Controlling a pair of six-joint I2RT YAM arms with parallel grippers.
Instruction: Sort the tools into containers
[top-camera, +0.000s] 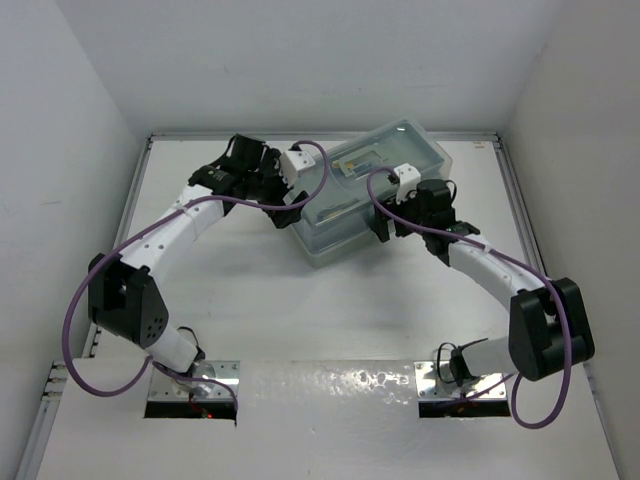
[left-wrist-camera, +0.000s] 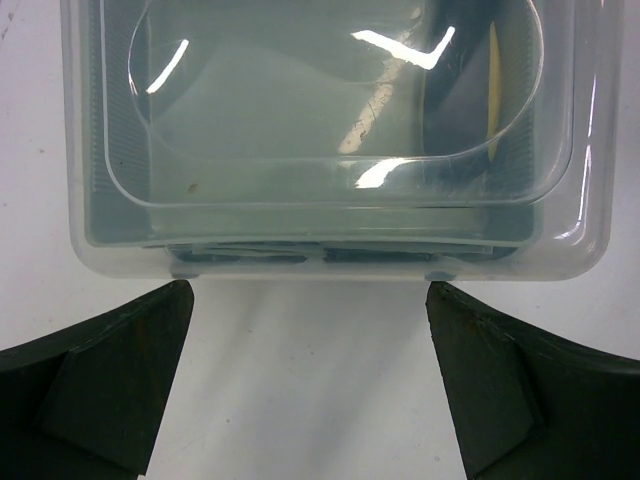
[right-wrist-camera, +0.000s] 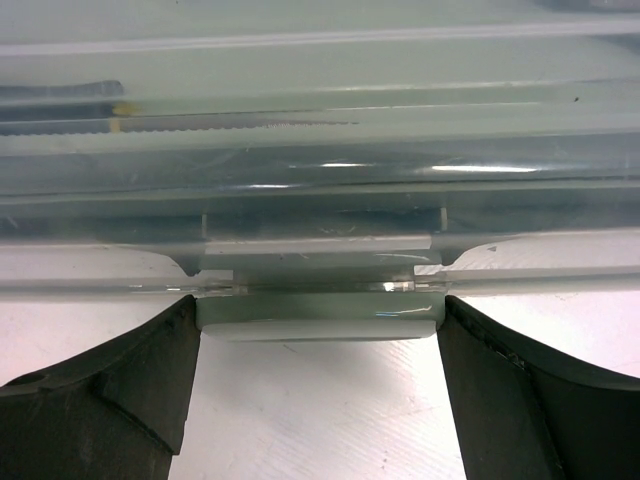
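Observation:
The containers sit inside one closed toolbox (top-camera: 392, 143) with a translucent lid, at the back middle of the table. Tools show dimly through the plastic: a dark handle with a yellow strip (left-wrist-camera: 492, 95), and a thin shaft with a yellow-black end (right-wrist-camera: 116, 106). My left gripper (left-wrist-camera: 308, 300) is open just short of the box's left end wall (left-wrist-camera: 330, 235), with only bare table between its fingers. My right gripper (right-wrist-camera: 318, 310) is at the near long side. Its fingertips (right-wrist-camera: 185, 320) press against both ends of the sage-green latch tab (right-wrist-camera: 318, 312).
White enclosure walls stand close on the left (top-camera: 70, 150), the right (top-camera: 590, 150) and behind. Purple cables (top-camera: 75, 330) loop out from both arms. Two metal base plates (top-camera: 195, 385) lie at the near edge.

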